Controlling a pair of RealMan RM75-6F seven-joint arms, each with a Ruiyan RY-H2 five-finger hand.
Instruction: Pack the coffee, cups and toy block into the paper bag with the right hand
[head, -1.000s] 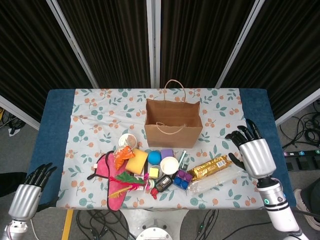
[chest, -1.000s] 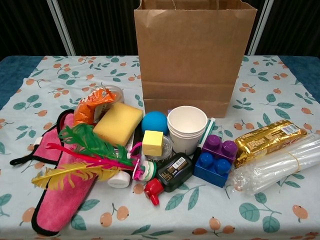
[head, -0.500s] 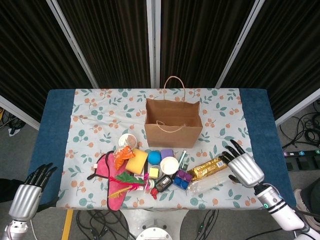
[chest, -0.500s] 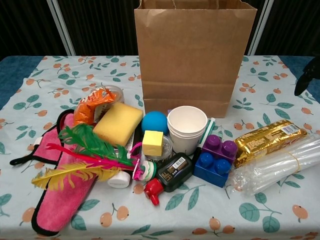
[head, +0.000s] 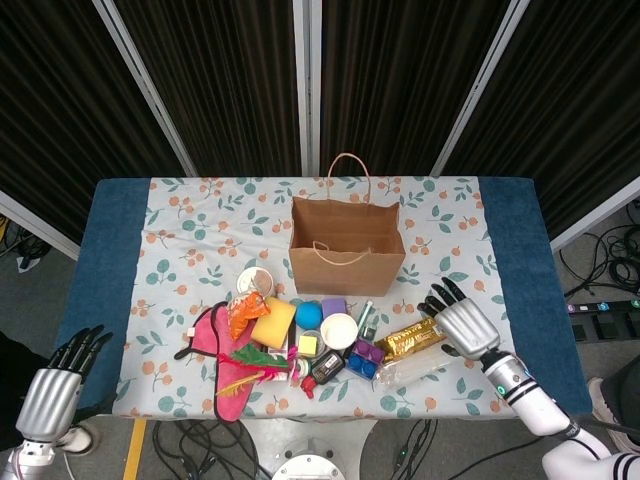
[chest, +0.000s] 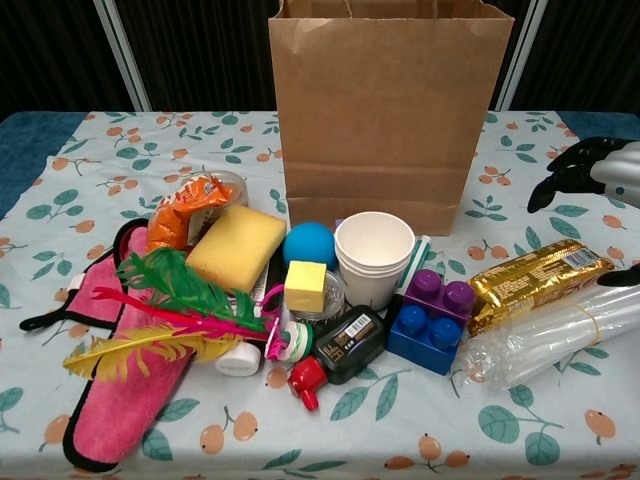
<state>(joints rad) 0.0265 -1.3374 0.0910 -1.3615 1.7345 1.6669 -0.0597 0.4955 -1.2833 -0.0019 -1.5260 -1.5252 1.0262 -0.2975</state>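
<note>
The brown paper bag stands open at the table's middle back. In front of it lie the stacked white cups, the blue and purple toy block and the gold coffee pack. My right hand hovers open just right of the coffee pack's far end, fingers spread toward it, holding nothing. My left hand hangs open off the table's near left corner.
A bundle of clear straws lies beside the coffee pack. Left of the cups sit a yellow sponge, blue ball, feathers, pink cloth, a small dark bottle and a snack cup.
My right hand has moved left and lower from the table's right edge to the coffee pack's end, entering the chest view. The left hand and the objects stayed put.
</note>
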